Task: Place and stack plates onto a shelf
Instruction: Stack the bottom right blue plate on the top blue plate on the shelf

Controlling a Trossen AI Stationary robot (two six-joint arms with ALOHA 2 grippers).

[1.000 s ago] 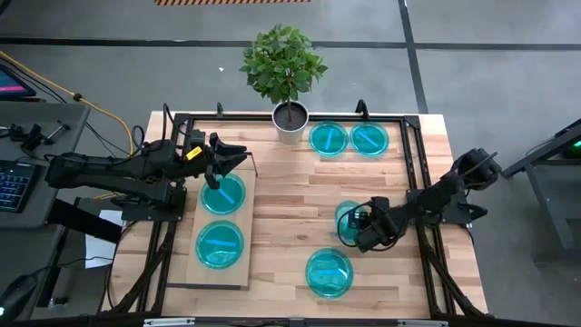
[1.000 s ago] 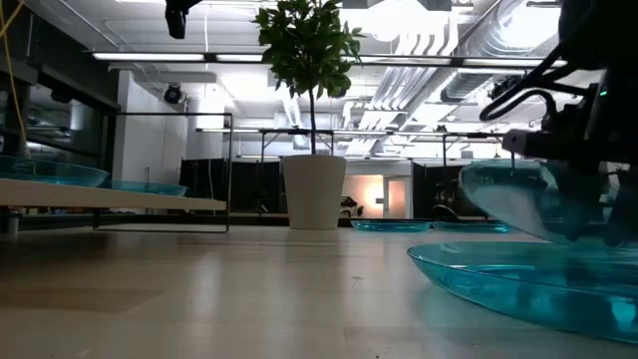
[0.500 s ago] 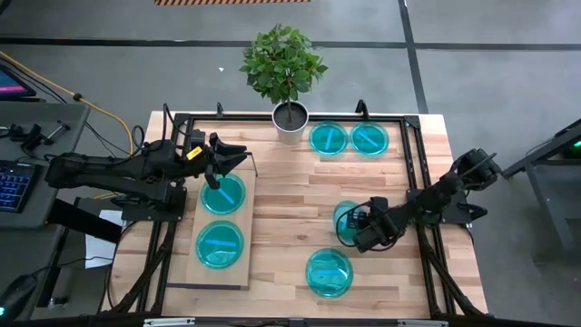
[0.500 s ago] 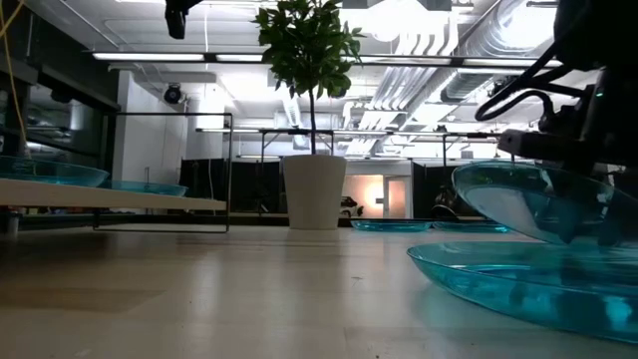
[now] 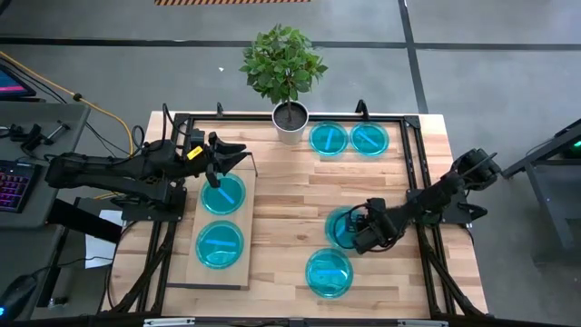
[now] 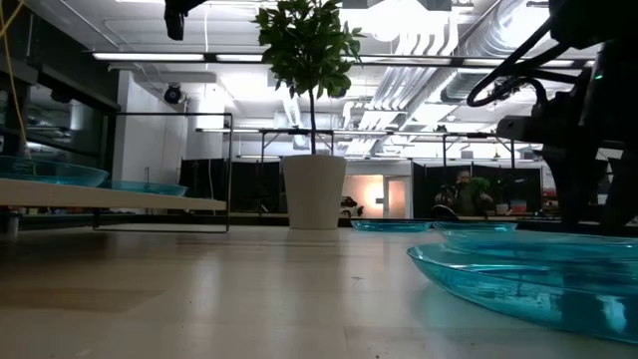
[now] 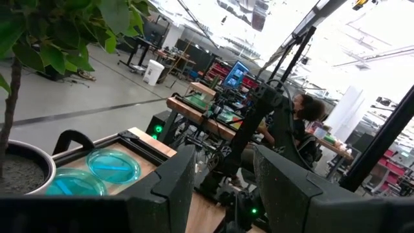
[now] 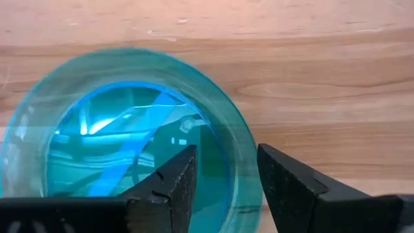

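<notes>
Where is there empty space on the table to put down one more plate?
The widest bare wood is the middle of the table, between the shelf and the right gripper. It is crowded at the back by the plant pot and two plates, and around the right gripper's plate. The left gripper hangs over the shelf.

potted plant [image 5: 285, 73], keyboard [image 5: 14, 188], seated person [image 7: 304, 120]

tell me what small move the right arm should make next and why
Probably close the right gripper on the plate and lift. Its open fingers straddle that plate's rim in the right wrist view, and the plate lies flat on the table, apart from the shelf, where two plates already sit. The left gripper waits open over the shelf's far end.
</notes>
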